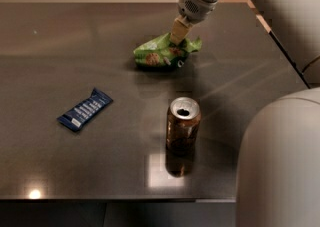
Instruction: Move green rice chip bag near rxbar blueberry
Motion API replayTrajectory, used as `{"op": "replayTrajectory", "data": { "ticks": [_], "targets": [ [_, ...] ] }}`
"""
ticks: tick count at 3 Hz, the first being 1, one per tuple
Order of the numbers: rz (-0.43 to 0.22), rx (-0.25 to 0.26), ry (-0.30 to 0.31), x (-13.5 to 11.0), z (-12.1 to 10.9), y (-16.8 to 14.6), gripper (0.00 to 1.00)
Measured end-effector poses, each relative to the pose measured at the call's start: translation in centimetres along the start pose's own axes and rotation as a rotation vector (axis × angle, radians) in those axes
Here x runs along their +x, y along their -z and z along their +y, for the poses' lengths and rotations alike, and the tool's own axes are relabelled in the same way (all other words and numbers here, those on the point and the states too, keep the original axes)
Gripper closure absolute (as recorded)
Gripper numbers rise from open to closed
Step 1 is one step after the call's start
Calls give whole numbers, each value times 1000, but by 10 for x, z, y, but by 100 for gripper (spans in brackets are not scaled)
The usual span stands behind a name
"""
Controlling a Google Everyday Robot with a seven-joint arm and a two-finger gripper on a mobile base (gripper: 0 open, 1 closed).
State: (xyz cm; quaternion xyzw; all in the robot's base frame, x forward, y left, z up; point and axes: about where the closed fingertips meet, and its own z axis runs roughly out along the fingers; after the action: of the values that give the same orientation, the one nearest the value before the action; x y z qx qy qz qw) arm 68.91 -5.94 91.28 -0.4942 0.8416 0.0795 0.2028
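Observation:
The green rice chip bag (162,52), crumpled light green with chip pictures, is at the back middle of the dark table (60,46). My gripper (178,34) comes down from the upper right and is shut on the bag's top edge, which is pulled up into a peak. The rxbar blueberry (85,109), a flat dark-blue wrapper with white text, lies at the front left, well apart from the bag.
An open bronze drink can (183,123) stands upright at the front middle, between the bag and the table's front edge. My arm's pale body (280,166) fills the lower right. The table's right edge (287,56) runs under the arm.

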Motion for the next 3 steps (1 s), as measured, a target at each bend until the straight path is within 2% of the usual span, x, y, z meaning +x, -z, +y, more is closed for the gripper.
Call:
{"op": "replayTrajectory", "data": {
  "ticks": [3],
  "targets": [
    [-33, -106, 196, -43, 86, 13, 100]
  ]
}}
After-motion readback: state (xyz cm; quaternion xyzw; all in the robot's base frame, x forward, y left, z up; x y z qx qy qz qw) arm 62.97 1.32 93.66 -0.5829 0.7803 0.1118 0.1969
